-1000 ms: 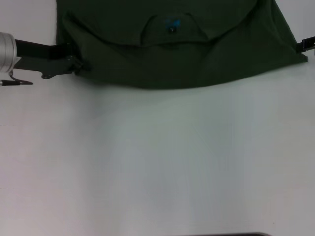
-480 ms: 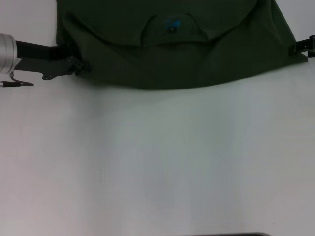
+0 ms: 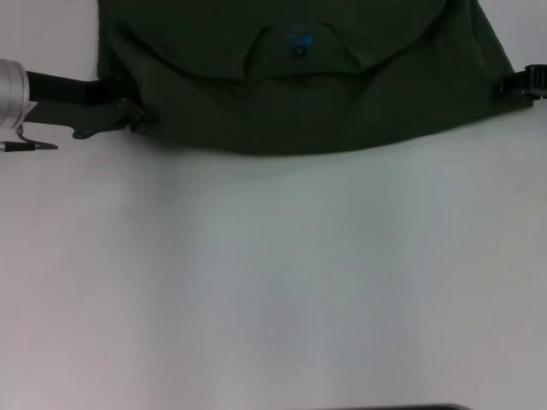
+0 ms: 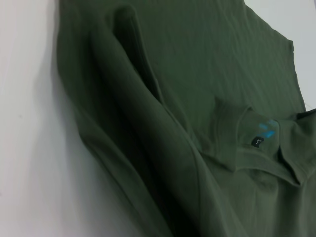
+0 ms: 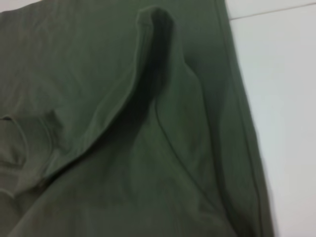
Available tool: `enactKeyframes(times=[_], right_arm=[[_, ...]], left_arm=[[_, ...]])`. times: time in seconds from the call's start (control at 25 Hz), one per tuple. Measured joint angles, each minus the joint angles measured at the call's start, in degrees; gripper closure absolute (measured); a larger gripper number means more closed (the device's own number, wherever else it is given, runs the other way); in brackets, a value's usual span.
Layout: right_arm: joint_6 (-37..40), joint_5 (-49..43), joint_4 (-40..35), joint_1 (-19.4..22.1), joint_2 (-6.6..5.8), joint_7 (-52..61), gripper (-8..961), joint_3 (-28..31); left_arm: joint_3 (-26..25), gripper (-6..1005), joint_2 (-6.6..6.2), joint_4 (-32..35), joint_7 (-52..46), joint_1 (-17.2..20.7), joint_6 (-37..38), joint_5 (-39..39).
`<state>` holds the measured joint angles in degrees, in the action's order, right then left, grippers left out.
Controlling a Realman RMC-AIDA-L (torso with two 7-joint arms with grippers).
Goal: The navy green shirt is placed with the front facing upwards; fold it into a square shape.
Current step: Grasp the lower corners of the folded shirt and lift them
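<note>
Shirt: navy green shirt [image 3: 299, 77] spread across the top of the head frame on the white table [image 3: 273, 282], near edge sagging in a curve toward frame centre.
Collar: round neckline at top centre, small teal-and-black label [image 3: 297, 41] inside.
Left gripper [image 3: 128, 115]: upper left of frame — at the shirt's left edge, touching the cloth; finger state cannot be told.
Right gripper [image 3: 521, 84]: upper right edge of frame — against the shirt's right corner; grip cannot be told.
Folds: 1 raised ridge of fabric in each wrist view.

dark olive-green shirt [image 3: 299, 94] with teal-and-black label [image 3: 298, 44] on white table [image 3: 273, 282].
</note>
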<state>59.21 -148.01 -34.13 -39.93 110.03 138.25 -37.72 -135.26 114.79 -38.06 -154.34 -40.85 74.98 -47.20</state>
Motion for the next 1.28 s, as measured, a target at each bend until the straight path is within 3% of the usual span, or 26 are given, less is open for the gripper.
enactKeyframes(times=[0.64, 1.24, 1.28], right_arm=[[1.1, -0.16, 1.51, -1.05, 0.15, 0.0, 300, 0.02], [3.48, 0.0, 0.57, -1.04, -0.69, 0.6, 309, 0.19], [3.59, -0.09, 0.53, -1.04, -0.79, 0.7, 346, 0.13]], left_arm=[[0.0, 978, 0.09, 0.0, 0.01, 0.03, -0.37, -0.12], [0.07, 978, 0.18, 0.0, -0.09, -0.18, -0.45, -0.35], [0.11, 978, 0.18, 0.0, -0.12, -0.25, -0.41, -0.36]])
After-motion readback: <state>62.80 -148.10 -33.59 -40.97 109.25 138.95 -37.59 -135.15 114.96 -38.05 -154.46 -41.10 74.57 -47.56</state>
